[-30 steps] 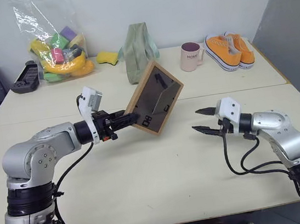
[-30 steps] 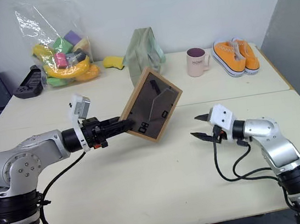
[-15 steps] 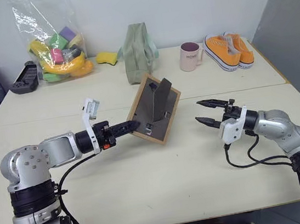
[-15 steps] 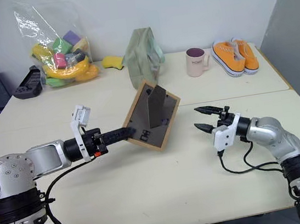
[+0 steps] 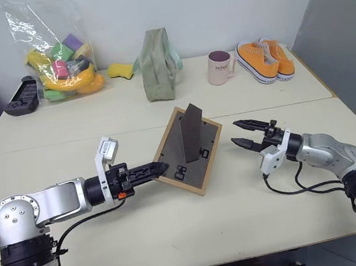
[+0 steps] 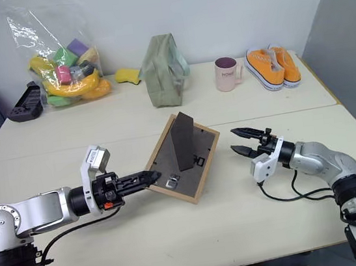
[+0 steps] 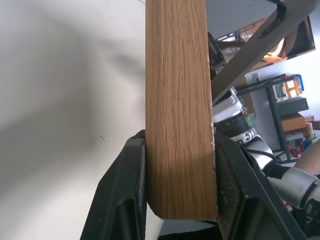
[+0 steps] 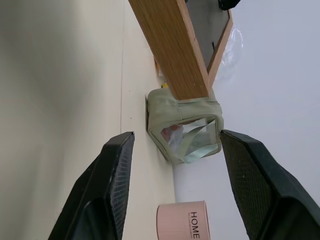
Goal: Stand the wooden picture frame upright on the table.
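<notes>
Head view, frame (image 5: pixel 188 148): mid-desk (image 5: pixel 177 225), tilted with dark back up, stand folded out; whether its low edge touches the desk is unclear.
Head view, left gripper (image 5: pixel 155 169): pinching the frame's left edge.
Head view, right gripper (image 5: pixel 241 132): spread, right of the frame, apart from it.
Head view, behind frame: green bag (image 5: pixel 156 65), mug (image 5: pixel 220 67), orange shoes (image 5: pixel 265 60).
Left wrist view, fingers (image 7: pixel 122 190): pressed on both faces of the frame's wooden edge (image 7: pixel 177 110).
Right wrist view, fingers (image 8: pixel 105 195): wide apart, empty; frame (image 8: pixel 172 45), bag (image 8: pixel 185 132) and mug (image 8: pixel 182 221) beyond.
</notes>
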`<control>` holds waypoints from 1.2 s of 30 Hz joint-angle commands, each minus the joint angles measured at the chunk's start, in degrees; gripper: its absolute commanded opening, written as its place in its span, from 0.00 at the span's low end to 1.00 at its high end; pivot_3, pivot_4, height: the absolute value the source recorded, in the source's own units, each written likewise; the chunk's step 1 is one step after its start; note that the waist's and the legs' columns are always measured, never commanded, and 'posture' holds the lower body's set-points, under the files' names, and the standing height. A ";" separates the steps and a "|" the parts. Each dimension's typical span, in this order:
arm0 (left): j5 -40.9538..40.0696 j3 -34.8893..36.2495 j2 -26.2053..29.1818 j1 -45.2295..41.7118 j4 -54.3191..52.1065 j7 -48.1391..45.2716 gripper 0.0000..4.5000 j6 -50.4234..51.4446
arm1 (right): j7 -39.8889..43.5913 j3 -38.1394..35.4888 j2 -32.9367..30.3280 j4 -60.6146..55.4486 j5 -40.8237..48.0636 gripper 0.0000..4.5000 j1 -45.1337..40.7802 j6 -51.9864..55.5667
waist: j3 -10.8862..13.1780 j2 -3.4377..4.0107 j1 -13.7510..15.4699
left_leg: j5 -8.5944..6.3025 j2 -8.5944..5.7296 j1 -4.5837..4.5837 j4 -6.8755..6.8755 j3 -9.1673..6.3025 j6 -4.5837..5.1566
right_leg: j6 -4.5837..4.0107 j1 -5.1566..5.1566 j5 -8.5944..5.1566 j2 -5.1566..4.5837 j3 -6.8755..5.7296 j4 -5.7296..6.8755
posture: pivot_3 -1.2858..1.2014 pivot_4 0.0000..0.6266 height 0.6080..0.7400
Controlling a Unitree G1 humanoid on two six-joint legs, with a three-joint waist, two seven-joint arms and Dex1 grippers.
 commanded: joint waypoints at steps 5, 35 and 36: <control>-4.54 -2.19 1.08 0.62 -3.44 -0.89 0.30 -7.10 | -8.01 0.72 0.16 -6.67 -5.22 0.95 -2.24 -2.13 | 0.02 0.03 -0.01 | 0.00 -0.01 0.02 0.01 0.02 0.00 | 0.00 0.01 0.00 0.03 0.02 0.14 | 0.52 0.24 1.00; -4.54 -4.82 -0.94 2.05 -7.16 -2.03 0.30 -9.97 | -28.70 9.10 1.15 -3.65 -19.04 0.95 -7.03 0.37 | 0.02 0.03 -0.24 | 0.01 -0.01 0.02 0.04 0.05 -0.01 | -0.01 -0.05 -0.01 0.06 0.06 0.26 | 0.52 0.24 1.00; -4.54 -4.81 -0.98 2.35 -7.23 -2.11 0.30 -9.98 | -28.96 9.36 1.11 -3.38 -19.11 0.95 -7.42 0.41 | 0.02 0.03 -0.28 | 0.01 -0.01 0.02 0.03 0.04 -0.01 | 0.00 -0.05 -0.01 0.06 0.05 0.26 | 0.52 0.24 1.00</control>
